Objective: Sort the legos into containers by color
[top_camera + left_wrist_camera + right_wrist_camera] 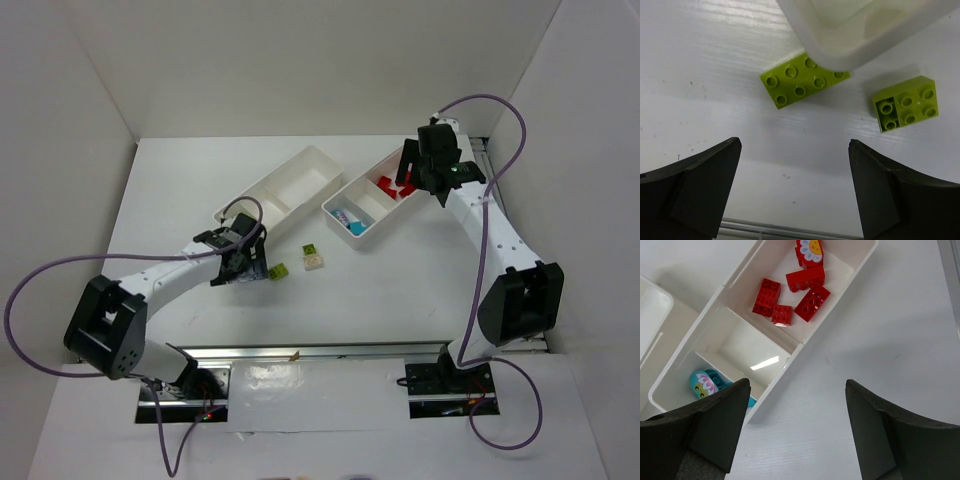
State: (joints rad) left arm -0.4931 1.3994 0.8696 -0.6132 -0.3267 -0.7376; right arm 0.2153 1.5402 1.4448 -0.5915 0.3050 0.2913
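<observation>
Left gripper (795, 192): fingers spread wide, nothing between them, low over table (715, 100). Just ahead, two lime bricks: one (797, 82) partly hidden by corner of left tray (840, 45), perhaps touching it; other lime brick (907, 102) lying apart beside it. Right gripper (795, 430): fingers apart, empty, above right tray (782, 371). Red bricks (771, 295) in far compartment, cyan brick (707, 382) in near one.

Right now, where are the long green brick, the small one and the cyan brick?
Long green brick (795, 86): left wrist view, studded top.
Small green brick (910, 104): left wrist view, studded top.
Cyan brick (702, 384): right wrist view, printed face.
</observation>
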